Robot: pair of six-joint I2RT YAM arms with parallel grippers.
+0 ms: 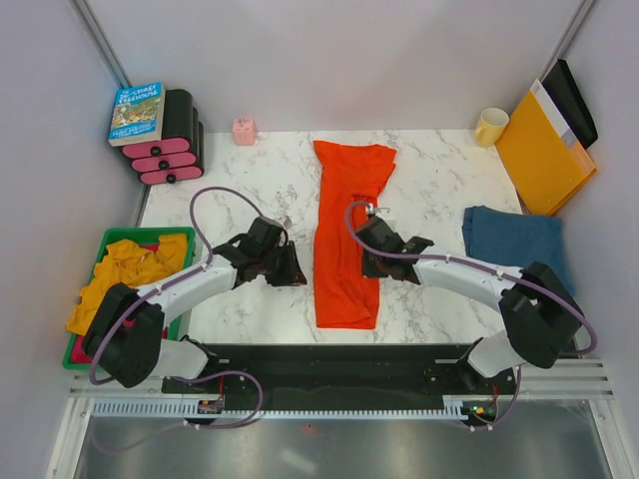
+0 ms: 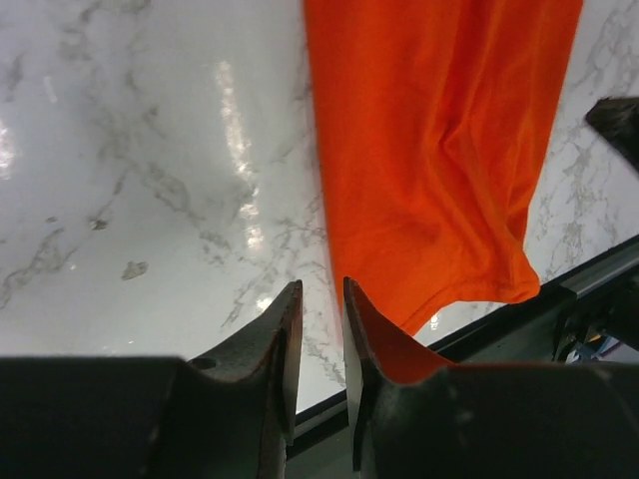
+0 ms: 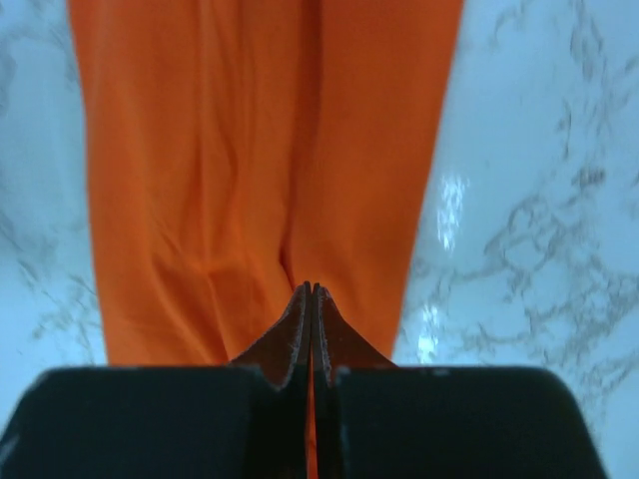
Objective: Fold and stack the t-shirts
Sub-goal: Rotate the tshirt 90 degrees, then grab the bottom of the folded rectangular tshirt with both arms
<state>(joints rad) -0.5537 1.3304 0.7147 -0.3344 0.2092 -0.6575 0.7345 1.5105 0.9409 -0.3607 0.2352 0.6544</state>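
The orange-red t-shirt (image 1: 345, 235) lies in the middle of the table (image 1: 250, 190) as a long narrow strip running near to far, its sleeves at the far end. The denim-blue t-shirt (image 1: 514, 239) sits folded near the right edge, well apart from it. The left gripper (image 2: 321, 291) hangs just left of the strip's near part, its fingers (image 2: 288, 329) slightly parted and empty. The right gripper (image 3: 312, 291) is over the strip's right side with its fingers clenched together; whether they pinch any cloth is unclear.
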